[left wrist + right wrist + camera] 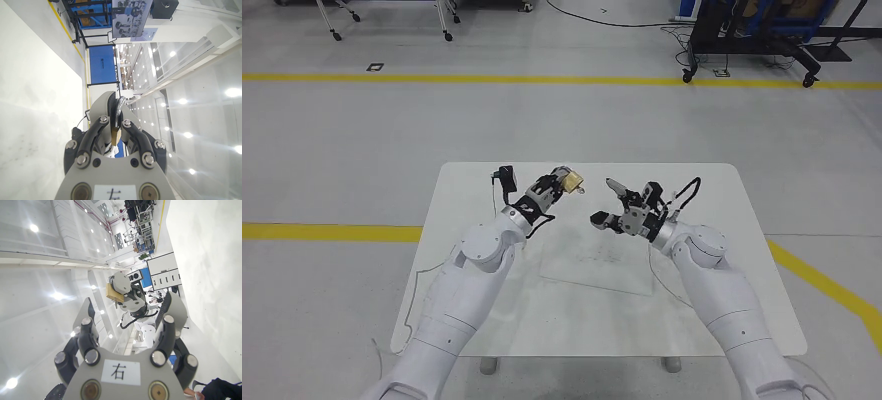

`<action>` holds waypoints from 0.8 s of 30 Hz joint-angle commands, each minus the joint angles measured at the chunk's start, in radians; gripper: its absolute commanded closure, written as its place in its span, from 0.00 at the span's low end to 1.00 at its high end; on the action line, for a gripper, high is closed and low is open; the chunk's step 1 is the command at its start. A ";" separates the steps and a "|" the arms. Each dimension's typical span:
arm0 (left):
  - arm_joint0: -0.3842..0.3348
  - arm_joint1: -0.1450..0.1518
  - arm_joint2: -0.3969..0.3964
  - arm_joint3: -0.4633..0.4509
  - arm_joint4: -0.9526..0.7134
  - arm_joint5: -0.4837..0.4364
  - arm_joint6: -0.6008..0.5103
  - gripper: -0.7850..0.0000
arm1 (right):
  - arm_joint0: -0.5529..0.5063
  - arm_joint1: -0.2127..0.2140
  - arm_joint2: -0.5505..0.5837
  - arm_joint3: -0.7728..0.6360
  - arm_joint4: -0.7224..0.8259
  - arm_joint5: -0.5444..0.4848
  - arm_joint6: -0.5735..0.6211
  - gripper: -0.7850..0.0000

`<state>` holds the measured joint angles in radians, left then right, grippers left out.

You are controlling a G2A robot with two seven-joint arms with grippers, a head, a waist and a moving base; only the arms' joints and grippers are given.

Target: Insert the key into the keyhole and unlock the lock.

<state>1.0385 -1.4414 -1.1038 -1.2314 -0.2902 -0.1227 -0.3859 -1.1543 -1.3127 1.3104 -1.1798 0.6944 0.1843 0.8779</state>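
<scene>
Left gripper (554,186) jaws clamped on the brass lock (113,292), held up above the table (722,190), shackle between the pads. Right gripper (608,203) jaws wide apart, empty, near the lock and facing it. Small metal stub at the lock's bottom looks like the key (115,303), likely already in the keyhole. Next, probably: close right jaws square on the key, twist along its axis, left holding firm. Writing: one-character label (115,193) on each wrist plate, not read out
</scene>
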 commanded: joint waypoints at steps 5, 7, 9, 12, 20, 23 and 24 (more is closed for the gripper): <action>0.007 0.000 -0.002 -0.033 0.022 -0.018 0.018 1.00 | 0.030 -0.005 -0.005 0.101 0.263 0.153 0.318 0.74; 0.009 0.000 -0.004 -0.037 0.028 -0.024 0.019 1.00 | 0.053 -0.007 -0.015 0.139 0.285 0.172 0.343 0.75; 0.012 0.001 -0.003 -0.039 0.035 -0.029 0.017 1.00 | 0.072 -0.010 -0.028 0.166 0.291 0.180 0.359 0.79; 0.017 0.001 0.000 -0.041 0.049 -0.037 0.016 1.00 | 0.091 -0.014 -0.048 0.196 0.309 0.196 0.368 0.87; 0.019 -0.002 0.013 -0.028 0.054 -0.052 0.006 1.00 | 0.121 -0.026 -0.078 0.238 0.326 0.141 0.321 0.84; 0.017 -0.003 0.015 -0.026 0.056 -0.057 0.004 1.00 | 0.122 -0.027 -0.086 0.240 0.325 0.137 0.318 0.85; 0.015 -0.004 0.016 -0.026 0.057 -0.057 0.003 1.00 | 0.123 -0.027 -0.088 0.240 0.324 0.136 0.316 0.85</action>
<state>1.0549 -1.4447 -1.0885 -1.2576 -0.2353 -0.1794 -0.3817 -1.0320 -1.3394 1.2242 -0.9402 1.0192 0.3203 1.1955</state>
